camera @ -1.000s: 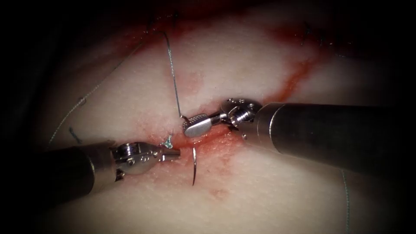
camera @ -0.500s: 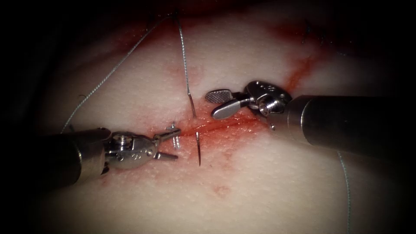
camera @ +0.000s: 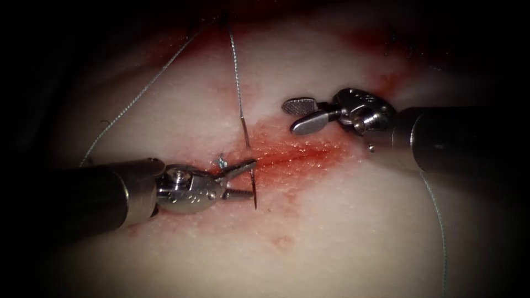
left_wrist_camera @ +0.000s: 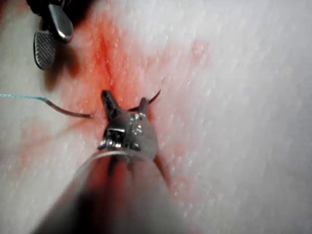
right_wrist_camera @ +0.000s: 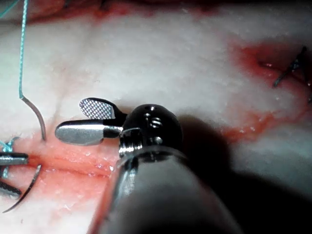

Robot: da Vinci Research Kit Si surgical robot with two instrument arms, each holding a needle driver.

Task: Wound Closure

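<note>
The left arm's dull metal shaft ends in a small silver wristed tool (camera: 243, 179) (left_wrist_camera: 126, 105) (right_wrist_camera: 7, 173), jaws parted. The right arm's thicker grey shaft carries its silver two-jawed tool (camera: 301, 115) (right_wrist_camera: 83, 121) (left_wrist_camera: 52, 33), jaws spread apart, well beyond the left tips.

The needle (camera: 253, 187) sits through the cut (camera: 292, 157); the left tool (camera: 248, 179) straddles its emerging end, and the right tool (camera: 301, 113) is apart.

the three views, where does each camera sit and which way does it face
Endoscope view: above and in front, facing the cut; left end effector, open, straddles the needle; right end effector, open, holds nothing.
Left wrist view: along its shaft at its end effector.
Right wrist view: along its shaft at its end effector.
All share the needle, passed through the tissue.
</note>
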